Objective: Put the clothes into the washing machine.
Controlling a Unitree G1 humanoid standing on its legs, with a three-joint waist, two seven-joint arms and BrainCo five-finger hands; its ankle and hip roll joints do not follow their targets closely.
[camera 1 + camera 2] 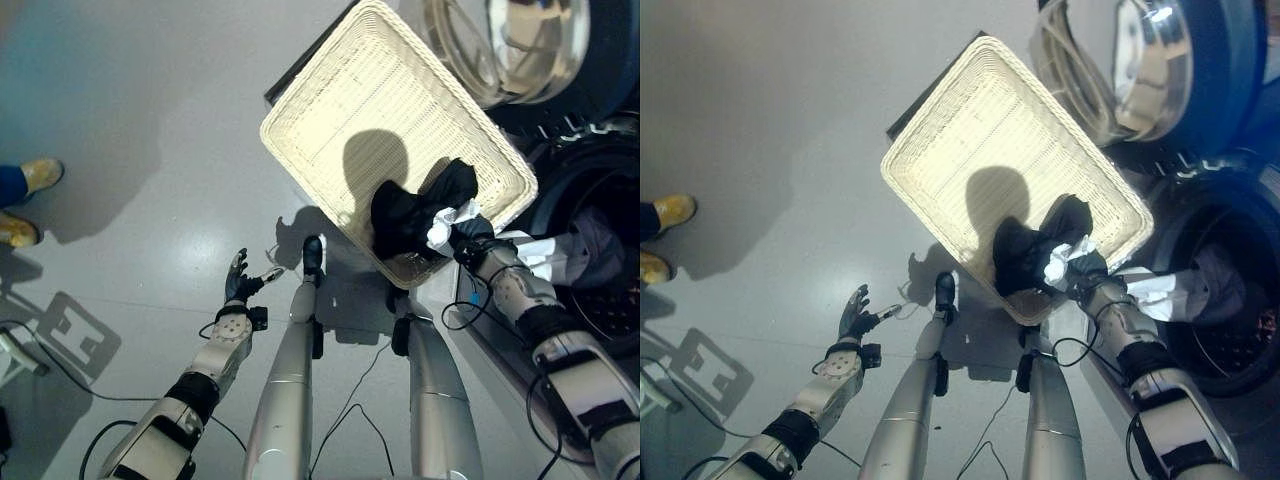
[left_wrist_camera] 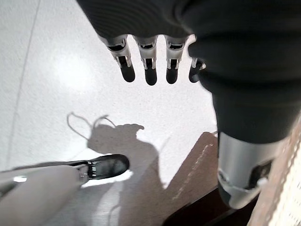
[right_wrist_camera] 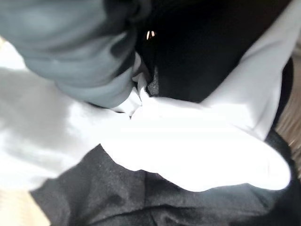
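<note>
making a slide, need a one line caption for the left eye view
Right hand reaches into the wicker basket at black and white clothes; left hand hangs open over the floor.

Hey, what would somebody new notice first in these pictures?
Probably the big cream wicker basket above the grey floor, with black clothes and a white garment bunched in its near corner, where the right hand reaches in. The open washing machine is on the right; the left hand hangs open over the floor.

Overhead stereo pair; close wrist views
</note>
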